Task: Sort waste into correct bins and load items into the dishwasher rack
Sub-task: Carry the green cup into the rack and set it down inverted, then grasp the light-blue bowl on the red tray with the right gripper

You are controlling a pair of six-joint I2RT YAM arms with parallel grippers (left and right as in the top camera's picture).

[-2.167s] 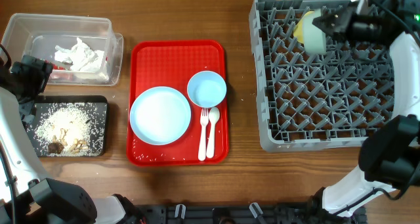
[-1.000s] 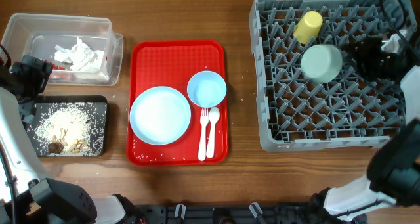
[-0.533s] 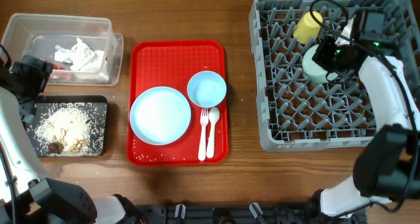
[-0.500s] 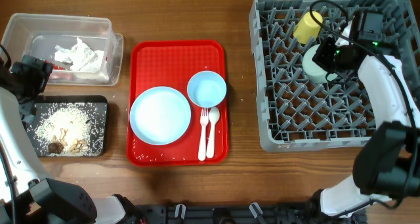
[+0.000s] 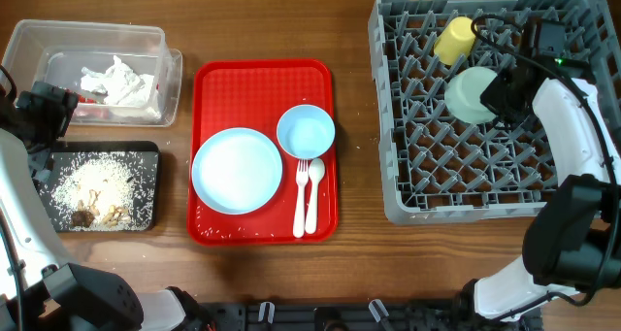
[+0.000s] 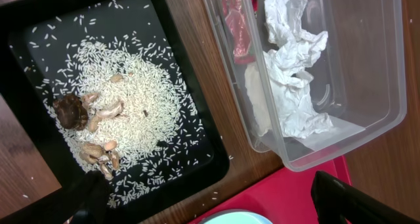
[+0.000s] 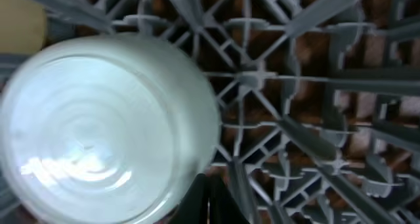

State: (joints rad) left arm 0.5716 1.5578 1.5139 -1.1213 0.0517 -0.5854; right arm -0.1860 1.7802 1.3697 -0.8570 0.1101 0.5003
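The pale-green bowl (image 5: 471, 93) sits upside down in the grey dishwasher rack (image 5: 485, 185), beside the yellow cup (image 5: 454, 40). My right gripper (image 5: 503, 93) is at the bowl's right edge. In the right wrist view its fingers (image 7: 211, 204) are together beside the bowl (image 7: 105, 132) and hold nothing. My left gripper (image 6: 216, 207) is open and empty above the black tray (image 6: 39, 14) of rice and scraps (image 6: 131, 86). The clear tub (image 6: 367, 86) holds napkins (image 6: 289, 73) and a red wrapper (image 6: 236, 27). The light-blue plate (image 5: 236, 170), blue bowl (image 5: 306, 131), fork (image 5: 301, 195) and spoon (image 5: 314, 195) lie left of the rack.
The plate, blue bowl, fork and spoon lie on a red serving tray (image 5: 262, 79) in the middle of the wooden table. The clear tub (image 5: 24, 40) and black tray (image 5: 146, 154) are at the far left. Rack pegs (image 7: 315, 86) surround my right gripper.
My right gripper carried the pale-green bowl down into the rack beside the yellow cup, then shifted right off the bowl. The left arm has not moved.
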